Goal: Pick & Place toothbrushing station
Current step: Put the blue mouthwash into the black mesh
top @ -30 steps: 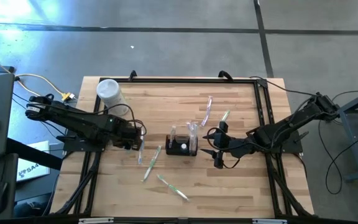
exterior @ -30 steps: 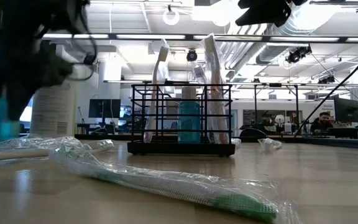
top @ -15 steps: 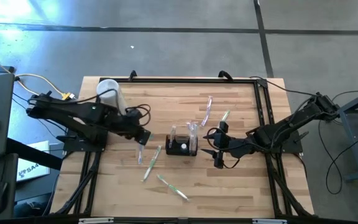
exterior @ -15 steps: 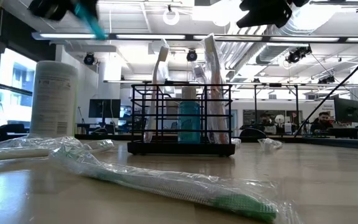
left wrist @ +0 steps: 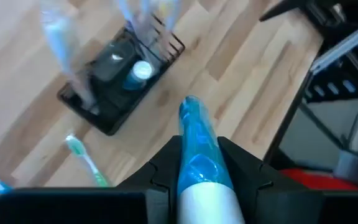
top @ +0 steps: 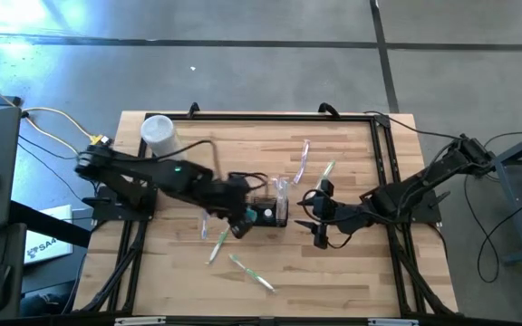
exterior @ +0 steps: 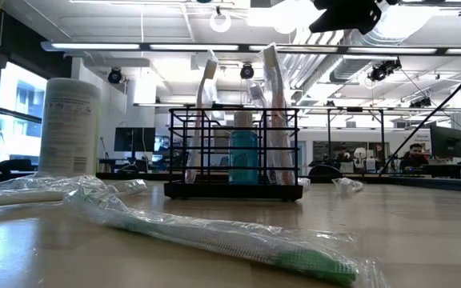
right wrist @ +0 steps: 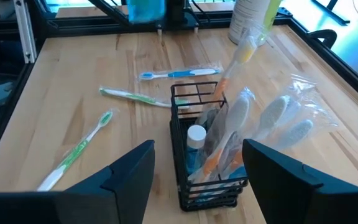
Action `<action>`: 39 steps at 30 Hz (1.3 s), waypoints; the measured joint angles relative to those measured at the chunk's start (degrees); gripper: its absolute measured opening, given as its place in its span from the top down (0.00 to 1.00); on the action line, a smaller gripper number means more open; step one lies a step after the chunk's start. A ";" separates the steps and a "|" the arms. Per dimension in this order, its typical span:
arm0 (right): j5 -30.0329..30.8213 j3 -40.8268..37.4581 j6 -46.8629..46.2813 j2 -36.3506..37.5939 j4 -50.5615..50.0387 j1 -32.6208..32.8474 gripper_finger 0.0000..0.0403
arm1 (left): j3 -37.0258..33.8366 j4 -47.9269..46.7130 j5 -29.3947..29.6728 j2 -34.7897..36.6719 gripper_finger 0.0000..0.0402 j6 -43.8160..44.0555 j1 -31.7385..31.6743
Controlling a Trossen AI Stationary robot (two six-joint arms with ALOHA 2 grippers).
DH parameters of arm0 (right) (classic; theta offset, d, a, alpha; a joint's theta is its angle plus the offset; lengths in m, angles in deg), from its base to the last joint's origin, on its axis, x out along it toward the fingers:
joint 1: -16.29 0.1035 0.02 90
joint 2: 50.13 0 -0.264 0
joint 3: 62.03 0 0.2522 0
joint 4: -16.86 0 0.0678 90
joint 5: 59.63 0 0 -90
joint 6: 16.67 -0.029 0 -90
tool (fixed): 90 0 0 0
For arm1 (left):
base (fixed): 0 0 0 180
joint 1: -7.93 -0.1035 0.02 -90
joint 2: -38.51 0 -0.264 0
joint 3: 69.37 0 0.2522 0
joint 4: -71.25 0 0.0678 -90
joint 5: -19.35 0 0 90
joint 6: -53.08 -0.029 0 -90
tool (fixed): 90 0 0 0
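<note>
Loose toothbrushes (top: 217,237) beside caddy (top: 266,208)

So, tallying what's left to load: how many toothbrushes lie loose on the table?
5. Left of the caddy: a blue one and two green ones. Behind it: a wrapped one and a green one. The left arm may hide others.

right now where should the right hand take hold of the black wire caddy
Grip a bare stretch of the black wire caddy top rail, coming straight down from above. It stands upright with thin open bars, and wrapped toothbrushes stick up out of both ends, so the clear stretch between them suits the fingers best. The right hand waits open beside it.
</note>
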 joint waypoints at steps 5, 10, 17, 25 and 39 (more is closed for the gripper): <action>1.54 0.00 -1.87 0.24 -0.82 1.00 0.42 | 9.61 -10.53 -2.90 -8.67 0.81 -1.41 -3.77; 1.95 0.02 -2.38 0.45 -1.22 2.20 0.42 | 14.44 -13.01 -6.95 -14.69 0.81 -5.62 -7.26; 5.86 0.02 -6.78 1.71 -6.11 5.28 0.42 | 15.08 -13.24 -10.47 -18.83 0.81 -10.77 -10.23; 8.84 0.02 -9.99 2.59 -8.38 8.44 0.42 | 15.08 -10.32 -10.11 -20.87 0.81 -13.34 -10.36; 10.44 0.02 -10.04 2.60 -9.06 9.21 0.42 | 15.00 -12.25 -10.72 -24.68 0.81 -13.71 -10.41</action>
